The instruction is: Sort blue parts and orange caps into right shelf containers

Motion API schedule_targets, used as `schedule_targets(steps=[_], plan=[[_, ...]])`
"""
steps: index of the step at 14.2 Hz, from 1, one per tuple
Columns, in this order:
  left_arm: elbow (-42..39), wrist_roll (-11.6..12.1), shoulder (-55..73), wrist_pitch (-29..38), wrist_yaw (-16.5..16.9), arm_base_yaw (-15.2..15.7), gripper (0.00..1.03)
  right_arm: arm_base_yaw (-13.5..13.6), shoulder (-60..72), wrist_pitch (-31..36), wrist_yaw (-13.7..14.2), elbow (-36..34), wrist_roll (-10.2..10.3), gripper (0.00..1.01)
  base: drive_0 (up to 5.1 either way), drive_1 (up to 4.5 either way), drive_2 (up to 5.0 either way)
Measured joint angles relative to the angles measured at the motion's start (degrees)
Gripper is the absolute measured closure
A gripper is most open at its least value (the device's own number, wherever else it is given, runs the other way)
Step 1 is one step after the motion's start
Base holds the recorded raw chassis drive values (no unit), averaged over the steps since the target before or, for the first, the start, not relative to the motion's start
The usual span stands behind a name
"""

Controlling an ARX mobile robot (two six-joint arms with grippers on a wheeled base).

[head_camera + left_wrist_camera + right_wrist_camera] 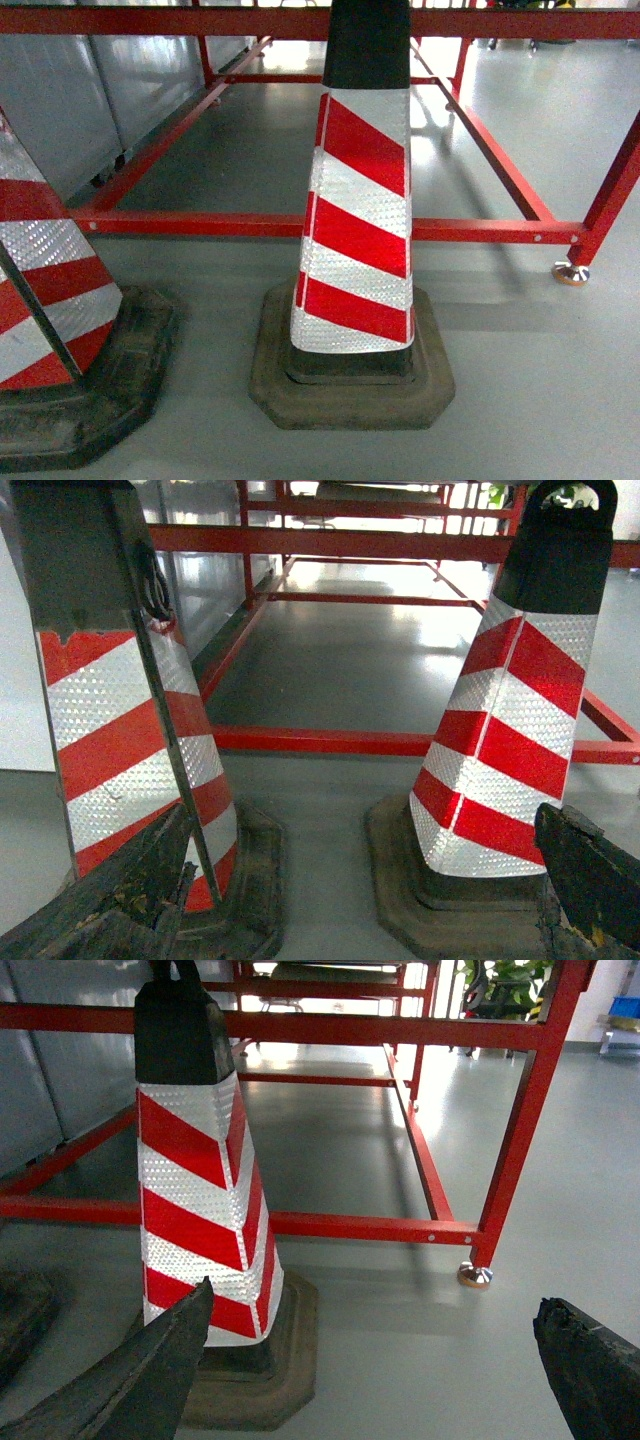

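The blue parts, the orange caps and the right shelf containers are out of view. My left gripper (365,820) hangs low over the grey floor, open, with nothing between its dark fingers (120,890); a striped cone stands to each side of it. My right gripper (375,1298) is also open and empty, its left finger (150,1370) in front of a cone's base. Neither gripper shows in the head view.
Two red-and-white traffic cones (355,220) (50,300) on black rubber bases stand on the floor directly ahead. Behind them runs a low red steel frame (200,224) with a levelling foot (571,273). Grey panels (70,90) line the left.
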Motion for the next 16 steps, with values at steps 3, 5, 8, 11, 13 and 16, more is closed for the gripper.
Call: schedule_targets(steps=[3, 5, 8, 11, 13, 16], plan=[[0.0, 0.0, 0.0, 0.0, 0.0, 0.0, 0.05, 0.0, 0.0, 0.0, 0.0, 0.0, 0.0, 0.03, 0.0, 0.0, 0.0], [0.0, 0.0, 0.0, 0.0, 0.0, 0.0, 0.05, 0.0, 0.0, 0.0, 0.0, 0.0, 0.0, 0.03, 0.0, 0.0, 0.0], [0.0, 0.0, 0.0, 0.0, 0.0, 0.0, 0.05, 0.0, 0.0, 0.0, 0.0, 0.0, 0.0, 0.03, 0.0, 0.0, 0.0], [0.0, 0.0, 0.0, 0.0, 0.0, 0.0, 0.05, 0.0, 0.0, 0.0, 0.0, 0.0, 0.0, 0.03, 0.0, 0.0, 0.0], [0.0, 0.0, 0.0, 0.0, 0.0, 0.0, 0.05, 0.0, 0.0, 0.0, 0.0, 0.0, 0.0, 0.03, 0.0, 0.0, 0.0], [0.0, 0.0, 0.0, 0.0, 0.0, 0.0, 0.05, 0.0, 0.0, 0.0, 0.0, 0.0, 0.0, 0.03, 0.0, 0.0, 0.0]])
